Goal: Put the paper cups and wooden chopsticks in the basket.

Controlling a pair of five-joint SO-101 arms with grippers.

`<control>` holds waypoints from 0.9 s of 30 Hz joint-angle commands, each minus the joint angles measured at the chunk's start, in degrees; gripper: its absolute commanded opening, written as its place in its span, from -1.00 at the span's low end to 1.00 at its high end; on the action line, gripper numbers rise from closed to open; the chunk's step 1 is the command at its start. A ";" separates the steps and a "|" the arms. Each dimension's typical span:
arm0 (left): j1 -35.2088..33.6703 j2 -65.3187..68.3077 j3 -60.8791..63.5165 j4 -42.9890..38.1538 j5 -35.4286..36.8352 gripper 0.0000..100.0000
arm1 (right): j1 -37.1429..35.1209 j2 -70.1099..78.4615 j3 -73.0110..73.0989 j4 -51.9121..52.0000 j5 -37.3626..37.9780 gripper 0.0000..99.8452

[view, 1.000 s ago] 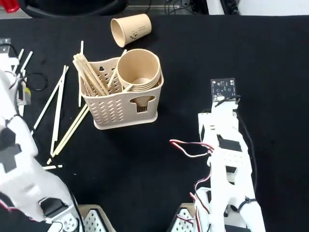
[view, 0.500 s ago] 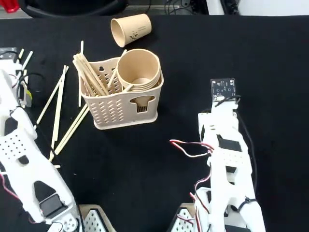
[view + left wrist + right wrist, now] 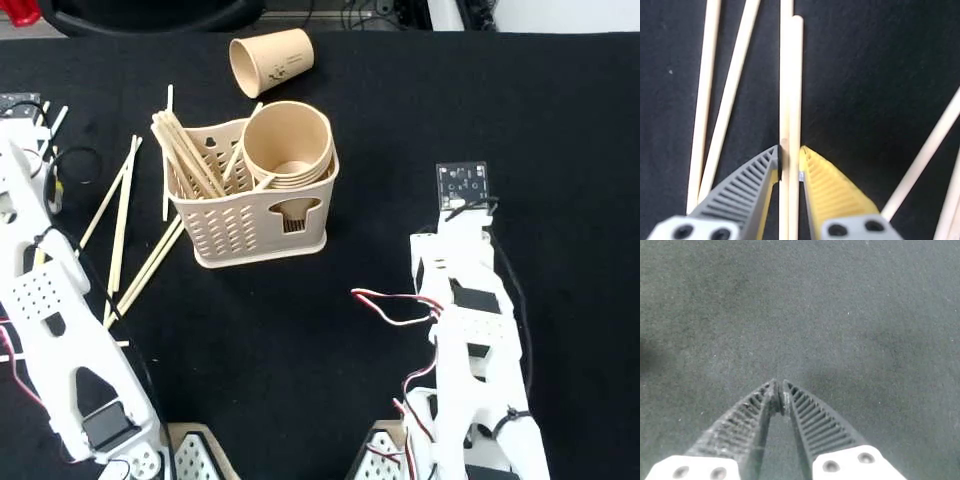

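The left tool [image 3: 789, 152] is pinched narrow on a chopstick pair [image 3: 795, 75], two sticks side by side between its grey and yellow jaws. They are not lifted off the black tabletop [image 3: 420, 110]. Two more loose sticks [image 3: 725, 95] lie close by, and others are cut off at the frame edge. From above, roughly nine loose chopsticks [image 3: 122, 215] lie left of the basket [image 3: 255, 225], some hidden under the left arm [image 3: 55, 330]. A bundle of chopsticks [image 3: 185, 150] leans inside the basket, too crowded to count. Beside it stands a cup stack [image 3: 287, 145], number unclear. One paper cup [image 3: 270, 60] lies on its side behind the basket. The right tool [image 3: 779, 387] is closed on nothing.
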 commanded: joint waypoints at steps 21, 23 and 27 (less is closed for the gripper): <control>-1.54 -12.57 -14.99 8.26 13.63 -0.94 | -0.70 -1.71 -0.40 -1.14 0.70 -0.98; -1.63 -16.26 -14.99 8.26 16.18 -0.94 | -0.70 -1.71 -0.48 -1.14 0.70 -0.98; -1.80 -24.79 -14.55 8.62 19.69 -0.95 | -0.79 -1.71 -0.57 -1.14 0.70 -0.98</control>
